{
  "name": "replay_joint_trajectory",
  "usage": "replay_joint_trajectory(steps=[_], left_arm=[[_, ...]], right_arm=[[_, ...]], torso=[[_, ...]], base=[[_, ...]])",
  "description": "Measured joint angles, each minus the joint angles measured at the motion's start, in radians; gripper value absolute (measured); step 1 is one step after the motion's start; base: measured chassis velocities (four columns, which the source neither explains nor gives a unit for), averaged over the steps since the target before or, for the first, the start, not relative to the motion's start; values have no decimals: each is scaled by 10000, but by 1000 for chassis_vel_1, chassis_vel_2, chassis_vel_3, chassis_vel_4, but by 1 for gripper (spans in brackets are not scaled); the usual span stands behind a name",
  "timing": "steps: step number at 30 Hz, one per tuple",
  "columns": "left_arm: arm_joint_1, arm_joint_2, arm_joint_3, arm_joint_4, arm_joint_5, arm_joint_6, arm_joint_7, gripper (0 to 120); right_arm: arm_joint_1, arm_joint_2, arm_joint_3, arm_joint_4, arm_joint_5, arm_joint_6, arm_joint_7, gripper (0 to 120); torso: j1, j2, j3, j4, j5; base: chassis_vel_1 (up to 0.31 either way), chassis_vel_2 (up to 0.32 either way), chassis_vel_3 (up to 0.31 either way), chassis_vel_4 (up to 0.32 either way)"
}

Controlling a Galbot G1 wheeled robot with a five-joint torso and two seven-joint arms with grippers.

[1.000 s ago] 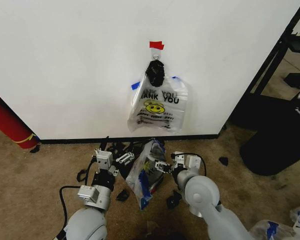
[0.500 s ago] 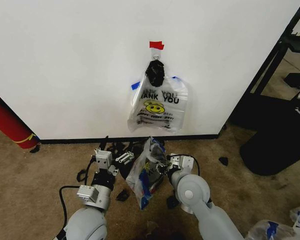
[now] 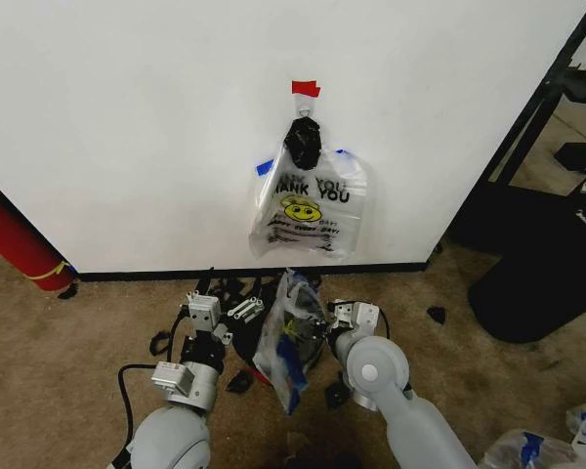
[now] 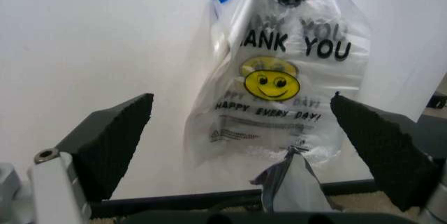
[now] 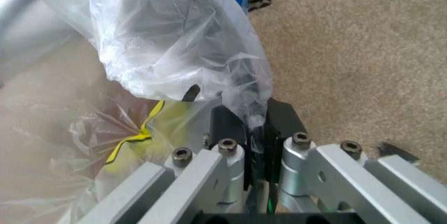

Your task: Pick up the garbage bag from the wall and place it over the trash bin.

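The garbage bag (image 3: pixel 291 342), clear plastic with blue strips and a yellow smiley, hangs crumpled low over the carpet between my two arms. My right gripper (image 3: pixel 319 327) is shut on it. In the right wrist view its fingers (image 5: pixel 231 130) pinch a bunched fold of the garbage bag (image 5: pixel 175 35). My left gripper (image 3: pixel 218 305) waits beside the bag, open, with its black pads (image 4: pixel 112 140) wide apart and facing the wall (image 3: pixel 127 117). The trash bin sits on the carpet just below the bag.
A bunch of like bags (image 3: pixel 308 210) hangs under a black knot below the red tape (image 3: pixel 306 88) on the wall. A long red cylinder (image 3: pixel 15 239) leans at the left. A big black object (image 3: pixel 542 264) stands right of the wall's corner. Brown carpet lies below.
My right arm has come down a little and its gripper has shut on the bag, and the bag has swayed slightly. The left arm has not moved.
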Motion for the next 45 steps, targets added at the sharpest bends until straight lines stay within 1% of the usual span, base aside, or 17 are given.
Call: replay_joint_trajectory(steps=[5,13,16,17,19,21,23,24,26,29,31,32,36,39,40,44,45], left_arm=[[-6,42,-8,-141,-28,15,-5,100],[-356,531,32,-921,-646,535,58,100],[-698,967,75,-1456,-1465,1089,158,100],[-698,967,75,-1456,-1465,1089,158,100],[-972,1327,83,-1760,-1920,1440,374,100],[-1286,1704,92,-2035,-2369,1930,595,100],[-1952,2172,237,-2284,-3242,2661,728,100],[-1952,2172,237,-2284,-3242,2661,728,100],[-3579,2692,751,-2385,-5073,3687,663,100],[-5539,2761,1619,-1940,-6697,4627,384,100],[-6271,2622,2034,-1589,-7246,4932,206,100],[-6271,2622,2034,-1589,-7246,4932,206,100],[-7786,2122,3282,-438,-8296,5684,-431,100],[-8169,1888,3753,126,-8690,5861,-686,97],[-8169,1888,3753,126,-8690,5861,-686,97],[-8223,1702,4062,594,-8772,5938,-838,85],[-8223,1702,4062,594,-8772,5938,-838,85]], right_arm=[[-199,-42,107,314,-235,257,-450,1],[-929,-224,610,1204,-1384,838,-1715,1],[-1246,-231,863,1469,-1774,905,-1894,1],[-1246,-231,863,1469,-1774,905,-1894,1],[-1387,-210,949,1557,-2089,941,-1975,1],[-1457,-181,956,1582,-2459,980,-2080,1],[-1515,-144,892,1578,-3015,1038,-2257,1],[-1515,-144,892,1578,-3015,1038,-2257,1],[-1558,-69,819,1555,-3545,1093,-2402,1],[-1595,-14,833,1501,-4087,1190,-2592,1],[-1623,-21,867,1487,-4253,1219,-2658,1],[-1623,-21,867,1487,-4253,1219,-2658,1],[-1775,-148,983,1486,-4328,1282,-2785,1],[-1841,-142,1033,1483,-4328,1304,-2812,1],[-1841,-142,1033,1483,-4328,1304,-2812,1],[-1877,-128,1117,1466,-4282,1328,-2867,1],[-1877,-128,1117,1466,-4282,1328,-2867,1]], torso=[[0,-1,2,3,3],[0,-1,2,1,1],[0,-1,1,0,2],[0,-1,1,0,2],[0,-1,1,1,-2],[0,-1,1,1,0],[0,-1,1,1,2],[0,-1,1,1,2],[0,-1,2,2,1],[0,-1,2,0,3],[1,-1,2,0,0],[1,-1,2,0,0],[1,-1,2,-1,3],[1,-1,2,-1,2],[1,-1,2,-1,2],[1,-1,2,2,1],[1,-1,2,2,1]], base=[[0,0,0,0],[0,0,0,0],[0,0,0,0],[0,0,0,0],[0,0,0,0],[0,0,0,0],[0,0,0,0],[0,0,0,0],[0,0,0,0],[0,0,0,0],[0,0,0,0],[0,0,0,0],[0,0,0,0],[0,0,0,0],[0,0,0,0],[0,0,0,0],[0,0,0,0]])
